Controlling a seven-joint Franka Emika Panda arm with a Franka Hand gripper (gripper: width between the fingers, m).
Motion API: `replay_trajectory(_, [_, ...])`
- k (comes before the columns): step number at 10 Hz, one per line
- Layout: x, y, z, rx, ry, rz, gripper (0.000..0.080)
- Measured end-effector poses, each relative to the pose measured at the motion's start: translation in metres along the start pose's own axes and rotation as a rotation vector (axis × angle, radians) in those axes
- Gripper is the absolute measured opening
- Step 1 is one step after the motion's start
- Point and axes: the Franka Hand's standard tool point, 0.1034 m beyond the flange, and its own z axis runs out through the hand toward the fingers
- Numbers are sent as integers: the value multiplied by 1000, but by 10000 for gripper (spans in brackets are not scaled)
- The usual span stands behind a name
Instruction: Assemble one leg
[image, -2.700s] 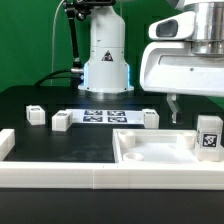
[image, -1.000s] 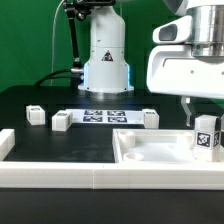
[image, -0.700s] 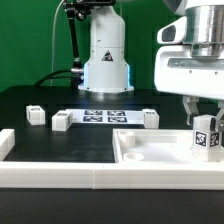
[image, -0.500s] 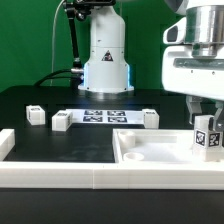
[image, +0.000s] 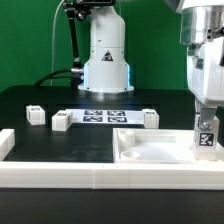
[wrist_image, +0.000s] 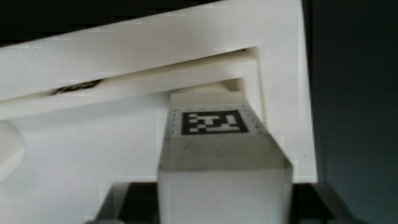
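One leg (image: 205, 136), a stubby white piece with a square tag, stands upright in the right corner of the large white panel (image: 150, 158) at the exterior view's right. My gripper (image: 205, 116) has come down over its top. In the wrist view the leg (wrist_image: 217, 150) fills the space between my two dark fingers (wrist_image: 135, 203), which lie against its sides with no gap showing; the gripper (wrist_image: 217, 205) is shut on it. Three more legs lie on the black table: one (image: 34, 114), another (image: 61, 121) and a third (image: 149, 118).
The marker board (image: 103, 115) lies flat between the loose legs, in front of the arm's white base (image: 106, 62). A white raised rail (image: 60, 176) runs along the table's front, with a corner post (image: 5, 145) at the exterior view's left.
My gripper has closed on the leg in the panel and turned, still straddling its top. The leg has turned in its corner; the other parts have stayed put.
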Motion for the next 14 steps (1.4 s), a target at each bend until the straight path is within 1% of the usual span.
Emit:
replay_trajectory(1, [-1, 0, 0, 0, -1, 4, 294])
replay_trajectory(2, [-1, 0, 0, 0, -1, -16, 336])
replay_trajectory(3, [-1, 0, 0, 0, -1, -52, 521])
replay_trajectory(4, [-1, 0, 0, 1, -1, -102, 609])
replay_trajectory(5, [-1, 0, 0, 1, 0, -166, 609])
replay_trajectory(6, [-1, 0, 0, 1, 0, -273, 643])
replay_trajectory(7, [-1, 0, 0, 1, -1, -316, 648])
replay_trajectory(14, [-1, 0, 0, 1, -1, -318, 649])
